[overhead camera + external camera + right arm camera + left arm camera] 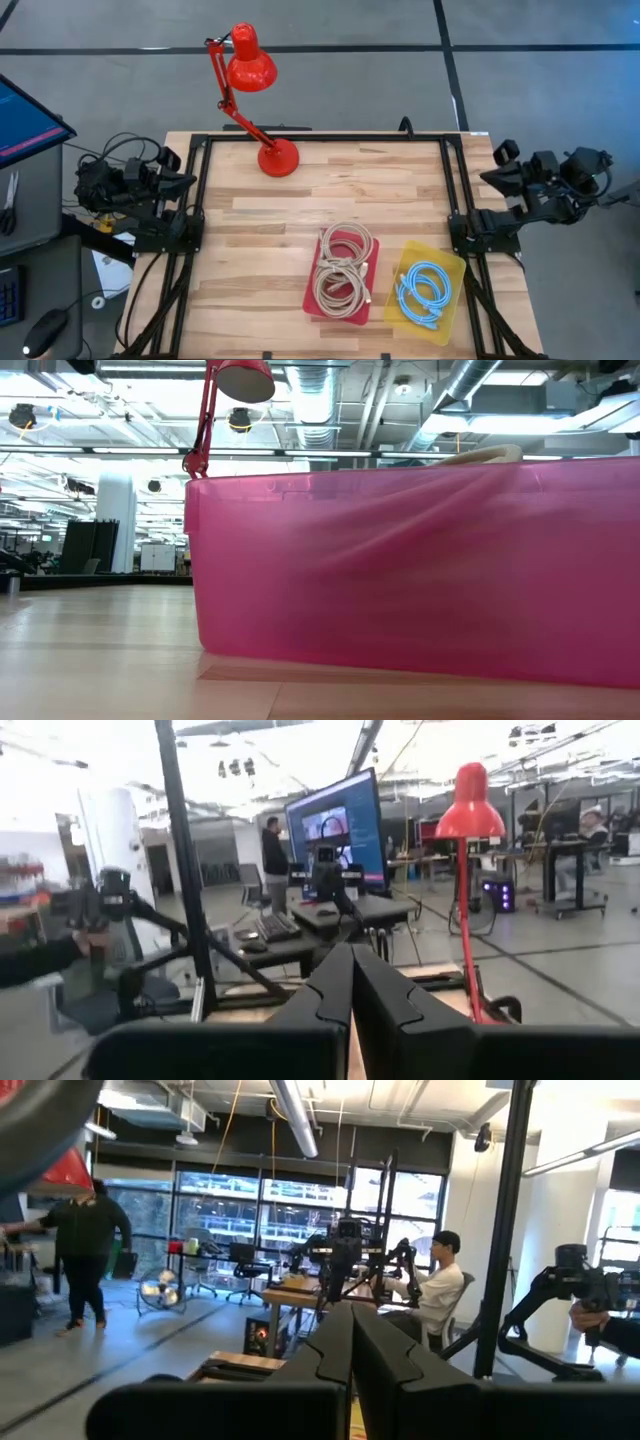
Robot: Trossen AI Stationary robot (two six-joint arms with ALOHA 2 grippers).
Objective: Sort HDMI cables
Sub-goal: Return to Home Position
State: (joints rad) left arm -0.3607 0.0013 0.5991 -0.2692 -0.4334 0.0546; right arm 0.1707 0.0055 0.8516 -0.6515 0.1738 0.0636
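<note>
Several beige cable coils (344,268) lie stacked in a pink tray (312,296) near the table's front middle; a beige loop (480,454) rises above the tray's wall in the low view. Two light blue coils (424,292) lie in a yellow tray (452,266) just right of it. My left gripper (190,180) is parked at the table's left edge, shut and empty; its fingers meet in the left wrist view (352,1342). My right gripper (488,176) is moving slowly above the right edge, shut and empty, as the right wrist view (352,980) shows.
A red desk lamp (262,100) stands at the table's far middle. A black frame (320,140) runs around the table. A monitor and keyboard (20,130) sit off the left side. People show in the room beyond (440,1285).
</note>
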